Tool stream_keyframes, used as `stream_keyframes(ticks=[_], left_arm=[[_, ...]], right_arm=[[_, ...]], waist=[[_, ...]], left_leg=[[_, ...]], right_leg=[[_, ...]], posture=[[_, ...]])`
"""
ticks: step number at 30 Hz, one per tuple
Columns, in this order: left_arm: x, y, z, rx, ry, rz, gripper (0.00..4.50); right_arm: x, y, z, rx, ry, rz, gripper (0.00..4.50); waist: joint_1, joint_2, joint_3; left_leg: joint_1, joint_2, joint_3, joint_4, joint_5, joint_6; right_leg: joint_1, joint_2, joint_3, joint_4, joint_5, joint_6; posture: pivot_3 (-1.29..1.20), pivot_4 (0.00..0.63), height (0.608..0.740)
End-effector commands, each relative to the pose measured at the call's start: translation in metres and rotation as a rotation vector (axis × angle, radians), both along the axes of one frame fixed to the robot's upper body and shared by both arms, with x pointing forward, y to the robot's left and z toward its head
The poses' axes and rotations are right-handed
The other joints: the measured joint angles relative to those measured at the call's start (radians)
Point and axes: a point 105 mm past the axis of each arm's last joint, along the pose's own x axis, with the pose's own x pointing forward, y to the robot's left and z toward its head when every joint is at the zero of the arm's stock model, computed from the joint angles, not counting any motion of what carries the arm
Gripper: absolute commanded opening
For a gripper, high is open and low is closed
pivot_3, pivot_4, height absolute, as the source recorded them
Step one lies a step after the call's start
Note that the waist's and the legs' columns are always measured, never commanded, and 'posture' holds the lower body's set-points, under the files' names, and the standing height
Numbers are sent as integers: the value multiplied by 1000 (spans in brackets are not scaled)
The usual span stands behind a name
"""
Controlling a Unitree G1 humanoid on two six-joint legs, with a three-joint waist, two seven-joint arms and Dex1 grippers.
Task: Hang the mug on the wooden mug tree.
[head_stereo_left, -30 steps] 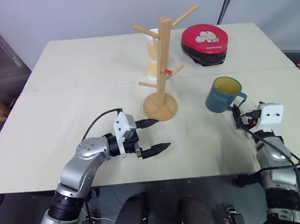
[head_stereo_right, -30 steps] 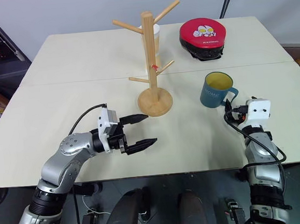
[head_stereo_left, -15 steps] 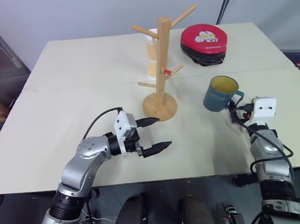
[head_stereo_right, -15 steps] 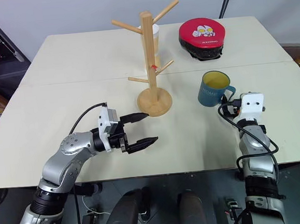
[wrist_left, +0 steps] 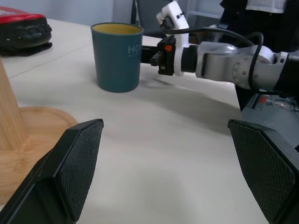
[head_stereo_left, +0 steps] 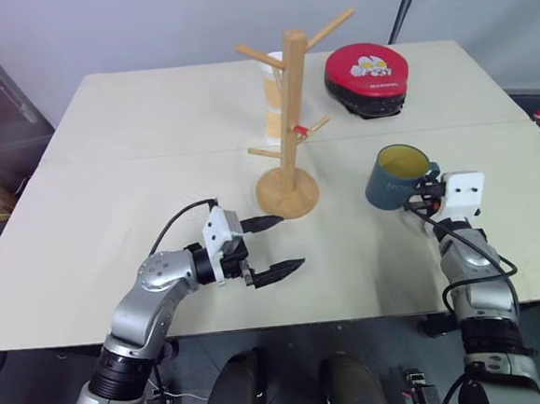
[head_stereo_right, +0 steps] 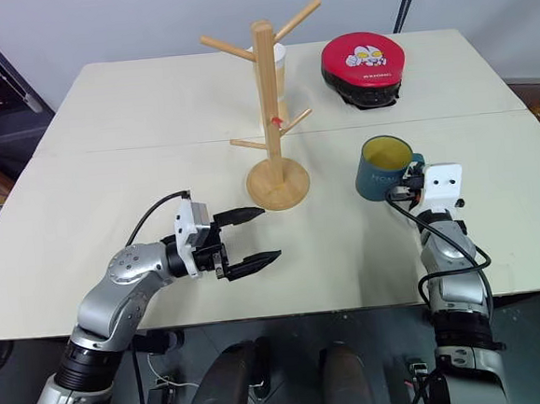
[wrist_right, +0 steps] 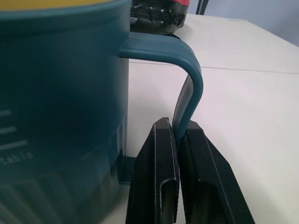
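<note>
The teal-blue mug (head_stereo_left: 395,177) with a yellow inside stands upright on the table, right of the wooden mug tree (head_stereo_left: 289,116). My right gripper (wrist_right: 180,128) is shut on the mug's loop handle (wrist_right: 189,70), its two black fingers pinching the lower part of the loop. In the left eye view this gripper (head_stereo_left: 419,200) sits level at the mug's right side. My left gripper (head_stereo_left: 292,240) hovers open in front of the tree's round base (head_stereo_left: 288,193), pointing right, with nothing between its fingers. The left wrist view shows the mug (wrist_left: 117,56) with the right gripper at its handle.
A tall white-and-orange cup (head_stereo_left: 274,103) stands directly behind the tree's post. A red and black round pad (head_stereo_left: 368,77) lies at the back right of the table. The table's front edge (head_stereo_left: 354,319) runs beneath both forearms.
My right gripper has moved in to the mug's handle and shut on it; it stood open a second ago. The left arm has stayed still.
</note>
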Motion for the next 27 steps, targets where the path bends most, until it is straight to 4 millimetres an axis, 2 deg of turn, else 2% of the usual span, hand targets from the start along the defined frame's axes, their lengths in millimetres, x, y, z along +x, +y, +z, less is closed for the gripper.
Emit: stream_keyframes(ticks=[1, 3, 4, 6, 9, 12, 17, 27], left_arm=[[7, 13, 5, -4, -42, 57, 4500], [14, 23, 7, -11, -48, 102, 4500], [16, 28, 8, -14, -52, 121, 4500], [20, 36, 11, -16, -62, 147, 4500], [25, 42, 17, -19, -78, 169, 4500], [29, 46, 22, -26, -93, 184, 4500], [33, 50, 34, -44, -117, 206, 4500], [32, 59, 52, -73, -140, 250, 4500]], right_arm=[[-15, 35, 32, -291, -46, 223, 51], [-30, 61, 43, -508, -53, 391, 51], [-37, 74, 53, -563, -71, 464, 51], [-47, 93, 76, -625, -110, 561, 51], [-50, 110, 101, -675, -142, 613, 51], [-45, 121, 118, -717, -152, 631, 51], [-37, 136, 135, -770, -156, 666, 51], [-32, 159, 153, -801, -193, 720, 51]], waist=[[2, 1, 0], [1, 1, 0], [-1, 1, 0], [-6, 1, 0], [-10, 1, 1], [-6, -1, 1], [5, -1, 2], [6, -1, 2]], left_leg=[[0, 0, 0, 0, 0, 0], [0, 0, 0, 0, 0, 0], [0, 0, 0, 0, 0, 0], [0, 1, 0, 0, 0, 0], [0, 2, 0, 0, 0, 0], [0, 2, 0, 1, 0, 0], [-2, 1, 0, 1, 0, 0], [-2, 1, 0, 1, 0, 0]], right_leg=[[0, 0, 0, 0, 0, 0], [0, 0, 0, 0, 0, 0], [-1, 0, 0, 0, 0, 0], [-1, 1, 0, 0, 0, 0], [0, 1, 0, 0, 0, 0], [0, 1, 0, -1, 0, 0], [-1, 1, 0, -2, 0, 0], [-1, 0, 0, -2, 0, 0]], posture=[[0, 150, 740], [0, 150, 740], [0, 150, 740], [0, 150, 740], [0, 150, 740], [0, 150, 740], [0, 150, 740], [0, 150, 740]])
